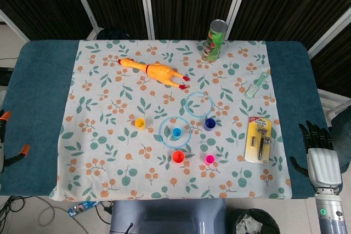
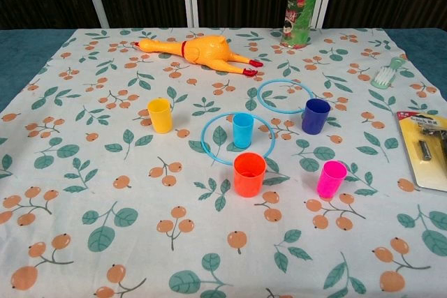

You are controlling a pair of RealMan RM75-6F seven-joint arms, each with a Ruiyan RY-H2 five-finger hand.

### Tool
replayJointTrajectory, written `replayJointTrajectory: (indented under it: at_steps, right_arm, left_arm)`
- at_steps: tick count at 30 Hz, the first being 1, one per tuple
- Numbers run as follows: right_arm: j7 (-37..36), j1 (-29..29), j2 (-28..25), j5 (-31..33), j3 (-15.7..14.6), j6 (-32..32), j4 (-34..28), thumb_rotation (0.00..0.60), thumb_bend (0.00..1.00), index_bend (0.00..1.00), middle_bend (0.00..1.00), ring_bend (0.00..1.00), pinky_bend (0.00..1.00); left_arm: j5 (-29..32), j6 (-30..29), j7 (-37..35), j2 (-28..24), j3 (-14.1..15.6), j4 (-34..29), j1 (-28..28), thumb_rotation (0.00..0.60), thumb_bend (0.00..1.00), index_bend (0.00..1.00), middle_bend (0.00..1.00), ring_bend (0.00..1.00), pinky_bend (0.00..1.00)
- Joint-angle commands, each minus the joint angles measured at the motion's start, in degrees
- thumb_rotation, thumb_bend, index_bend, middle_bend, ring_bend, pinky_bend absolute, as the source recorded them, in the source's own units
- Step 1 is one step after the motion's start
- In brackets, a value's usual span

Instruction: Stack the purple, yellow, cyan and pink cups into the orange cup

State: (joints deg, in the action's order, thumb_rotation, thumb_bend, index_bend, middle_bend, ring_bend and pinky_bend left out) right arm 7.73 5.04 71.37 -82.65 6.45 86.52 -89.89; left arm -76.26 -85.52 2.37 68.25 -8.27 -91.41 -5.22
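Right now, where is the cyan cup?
The cyan cup stands upright inside the larger blue ring near the cloth's middle, just behind the orange cup, with the purple cup to its right.

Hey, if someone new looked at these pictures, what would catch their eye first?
Probably the rubber chicken lying at the far side of the floral cloth. Next, the bright cups mid-table: the orange cup nearest, and the cyan cup standing inside a blue ring.

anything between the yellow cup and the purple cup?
The cyan cup, standing inside the larger blue ring, sits between yellow cup and purple cup; chest view.
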Motion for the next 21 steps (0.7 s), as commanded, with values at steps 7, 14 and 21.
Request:
replayJointTrajectory:
  at_steps: [7,14,21]
  right_arm:
    - [-0.56,0.09,-0.19,0.20,-0.09,-0.61,0.08,0.600,0.33,0.01,0.00,0.00,0.06]
    - [-0.79,0.09,-0.68,-0.03,-0.28,-0.81,-0.39,0.600,0.33,0.01,0.00,0.00,0.06]
    - [-1.14,0.06,-0.79,0.16,-0.20,-0.87,-0.60,0.600,0.33,0.01,0.00,0.00,0.06]
  left_arm:
    - [-0.11,-0.50,0.26,-0.21,0.10,-0.44,0.29,0.600,0.22,0.03,0.00,0.00,0.00]
    - [-0.51,-1.54,0.20,-0.43,0.09,-0.75,0.73,0.600,0.22,0.03,0.00,0.00,0.00]
    - [-0.59,-0.82,0.03,-0.59,0.34,-0.91,0.55,0.600,0.22,0.03,0.00,0.00,0.00]
